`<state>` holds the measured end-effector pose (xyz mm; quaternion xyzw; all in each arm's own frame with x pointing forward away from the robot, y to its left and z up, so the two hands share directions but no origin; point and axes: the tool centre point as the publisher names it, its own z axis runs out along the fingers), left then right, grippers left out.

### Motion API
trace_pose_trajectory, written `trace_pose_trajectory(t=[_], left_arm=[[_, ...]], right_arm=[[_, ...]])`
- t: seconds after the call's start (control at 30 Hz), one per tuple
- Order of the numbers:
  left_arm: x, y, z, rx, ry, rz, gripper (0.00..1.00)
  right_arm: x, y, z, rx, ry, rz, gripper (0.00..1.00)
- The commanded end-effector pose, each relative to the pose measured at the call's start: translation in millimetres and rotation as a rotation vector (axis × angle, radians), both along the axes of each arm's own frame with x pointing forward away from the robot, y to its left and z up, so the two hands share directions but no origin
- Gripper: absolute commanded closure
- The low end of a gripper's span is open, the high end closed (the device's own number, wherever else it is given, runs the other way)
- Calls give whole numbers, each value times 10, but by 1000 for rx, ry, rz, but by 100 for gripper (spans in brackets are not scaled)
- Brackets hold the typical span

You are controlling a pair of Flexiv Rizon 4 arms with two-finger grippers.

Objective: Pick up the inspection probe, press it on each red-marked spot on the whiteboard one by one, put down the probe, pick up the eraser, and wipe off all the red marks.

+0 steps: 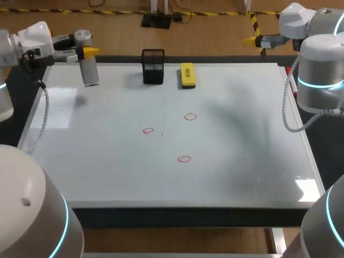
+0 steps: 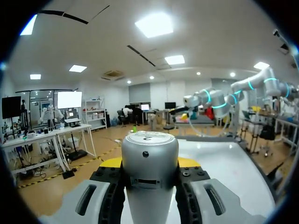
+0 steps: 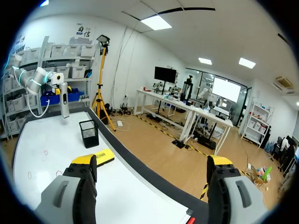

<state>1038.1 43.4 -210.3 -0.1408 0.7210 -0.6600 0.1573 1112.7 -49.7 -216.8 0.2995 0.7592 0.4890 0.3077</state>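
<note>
The inspection probe point(image 1: 89, 69), a silver cylinder, hangs upright over the far left corner of the whiteboard point(image 1: 107, 172). My left gripper point(image 1: 86, 52) is shut on its upper part. In the left wrist view the probe point(image 2: 149, 163) fills the gap between the fingers of my left gripper point(image 2: 149, 164). Three red rings point(image 1: 148, 130) point(image 1: 190, 116) point(image 1: 184, 158) are drawn near the board's middle. The yellow eraser point(image 1: 187, 75) lies at the far edge. My right gripper point(image 1: 258, 39) stays open and holds nothing beyond the far right corner, its fingers wide apart in its own view point(image 3: 152, 163).
A black mesh holder point(image 1: 153, 66) stands at the far edge, left of the eraser and right of the probe. A small red item point(image 1: 289, 70) lies by the board's right edge under my right arm. From the right wrist I see the holder point(image 3: 88, 133) and eraser point(image 3: 100, 156).
</note>
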Motion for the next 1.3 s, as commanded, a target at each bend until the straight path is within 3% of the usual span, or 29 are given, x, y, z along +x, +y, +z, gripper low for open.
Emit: trace_pose_trajectory(t=[0.03, 0.33, 0.47, 0.63, 0.77, 0.8, 0.97, 1.1, 1.23, 1.3], left_arm=[[-10, -2, 8, 0, -1, 3, 100], [-10, -2, 8, 0, -1, 3, 100], [-10, -2, 8, 0, -1, 3, 100], [-10, -2, 8, 0, -1, 3, 100], [-10, -2, 8, 0, -1, 3, 100], [-10, -2, 8, 0, -1, 3, 100], [-10, -2, 8, 0, -1, 3, 100], [-10, -2, 8, 0, -1, 3, 100], [-10, -2, 8, 0, -1, 3, 100], [-10, -2, 8, 0, -1, 3, 100]], right_arm=[[42, 24, -20, -22, 22, 49, 0], [297, 296, -173, -230, 185, 430, 0], [349, 455, -229, -437, 260, 623, 0], [413, 623, -277, -631, 315, 815, 0], [433, 780, -346, -875, 364, 1001, 0], [436, 812, -379, -992, 370, 1038, 0], [454, 970, -485, -1238, 377, 1220, 0], [470, 1098, -545, -1473, 330, 1313, 0], [465, 1206, -594, -1633, 285, 1356, 0], [435, 1237, -601, -1624, 302, 1358, 0]])
